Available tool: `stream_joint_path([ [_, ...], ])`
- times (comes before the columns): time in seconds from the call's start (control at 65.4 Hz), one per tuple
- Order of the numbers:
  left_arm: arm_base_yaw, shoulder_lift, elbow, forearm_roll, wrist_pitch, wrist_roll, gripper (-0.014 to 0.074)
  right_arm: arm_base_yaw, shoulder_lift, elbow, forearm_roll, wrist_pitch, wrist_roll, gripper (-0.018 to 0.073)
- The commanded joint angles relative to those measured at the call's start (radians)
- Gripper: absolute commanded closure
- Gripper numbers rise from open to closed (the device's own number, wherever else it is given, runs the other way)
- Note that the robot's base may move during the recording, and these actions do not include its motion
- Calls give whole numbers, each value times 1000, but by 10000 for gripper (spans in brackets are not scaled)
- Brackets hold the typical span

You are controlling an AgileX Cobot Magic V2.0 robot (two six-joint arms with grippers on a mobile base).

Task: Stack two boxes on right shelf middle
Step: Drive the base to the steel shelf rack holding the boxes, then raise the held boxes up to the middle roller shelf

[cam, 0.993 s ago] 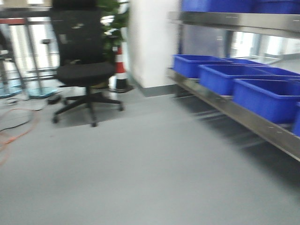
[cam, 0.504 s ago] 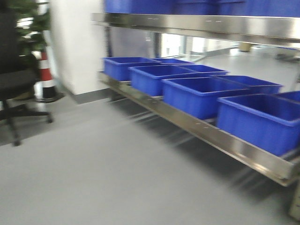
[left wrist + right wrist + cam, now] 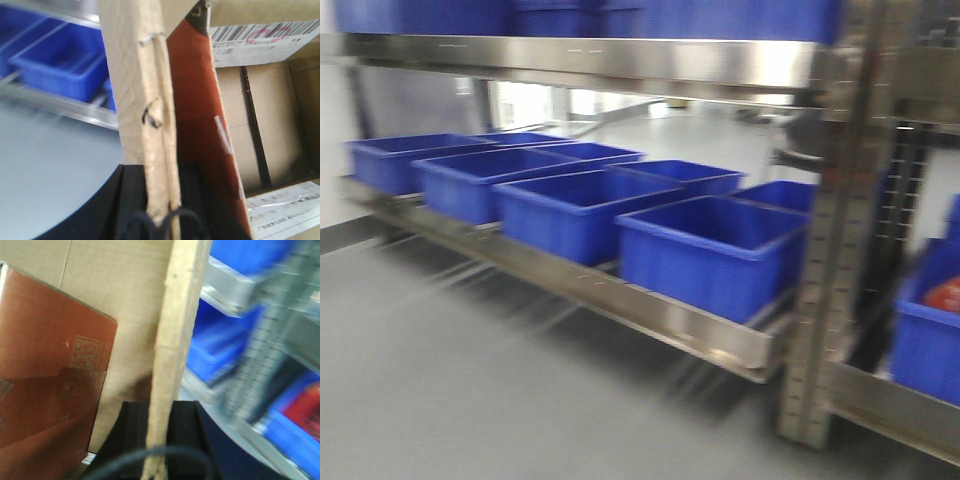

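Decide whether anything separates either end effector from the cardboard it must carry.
Nothing visible does. The left end effector is shut on a box flap, and the right end effector is shut on a box edge.

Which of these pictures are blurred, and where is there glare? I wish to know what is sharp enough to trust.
Front view: all smeared sideways by motion, the blue bins soft-edged, with white glare on the upper steel shelf rim. Left wrist view: the cardboard edge is fairly sharp, the bins behind blurred. Right wrist view: the other cardboard edge is readable, the perforated upright streaked.
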Motion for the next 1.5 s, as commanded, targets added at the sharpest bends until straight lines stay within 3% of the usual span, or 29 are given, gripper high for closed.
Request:
stream_joint_path([
  [0.0, 2, -15, -11, -16, -57, 0, 708, -4, -5, -13, -13, -65, -14, 711],
  [1.482, 2, -15, -11, -16, -57, 0, 708, -4, -5, -13, -13, -67, -14, 711],
])
